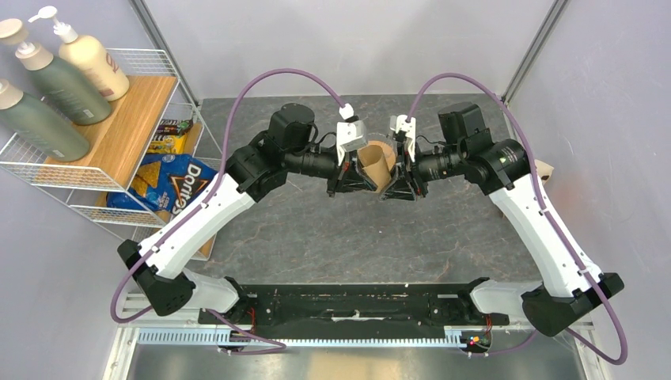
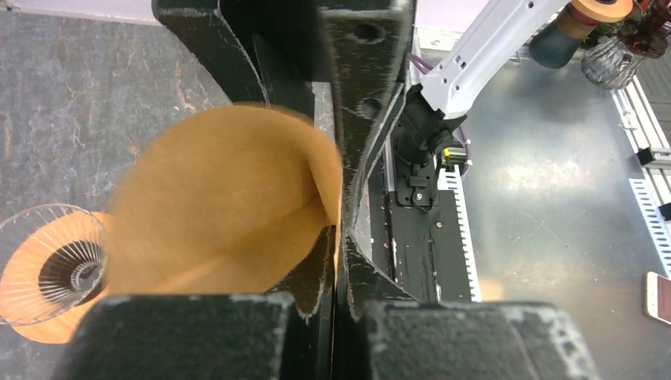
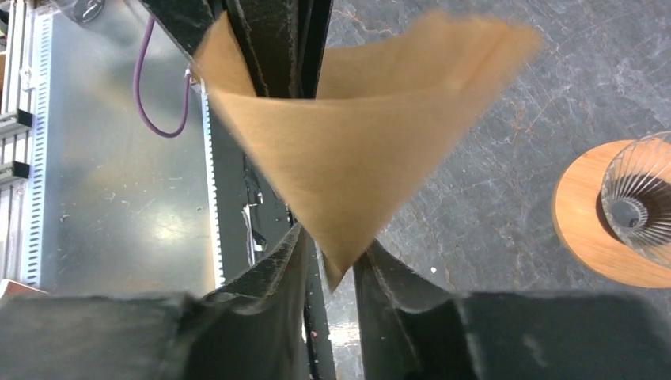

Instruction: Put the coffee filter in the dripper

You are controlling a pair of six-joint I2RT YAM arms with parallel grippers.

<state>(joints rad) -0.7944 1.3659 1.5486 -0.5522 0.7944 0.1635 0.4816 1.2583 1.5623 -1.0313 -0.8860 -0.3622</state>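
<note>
Both jaws: nearly closed, only the left pinching the coffee filter (image 3: 356, 150), which hangs between them above the table (image 1: 332, 237)
left gripper (image 2: 336, 265): fingers clamp one edge of the filter's rounded mouth; paper runs into the slit between them
right gripper (image 3: 331, 265): fingers stand apart around the cone's pointed tip; mouth fans away from it, paper edges blurred
filter shape: single tan sheet, opened partway into a cone
dripper (image 3: 633, 207): upright on the table, clear ribbed glass in a flat wood ring (image 3: 585, 229); off to the side of the filter and apart from it in the right wrist view, cut off by the frame edge
left wrist view: filter overlaps part of the dripper
top view: dripper's wood ring partly visible behind grippers and paper
readable text: "Doritos" on the blue bag (image 1: 170, 184) under the wire shelf (image 1: 126, 131)
unreadable: snack packet (image 1: 170, 136) print too small; pump bottles (image 1: 59, 83) on the shelf, three, no legible label
left wrist view, top right: glassware (image 2: 605, 55), blurred, cut off
</note>
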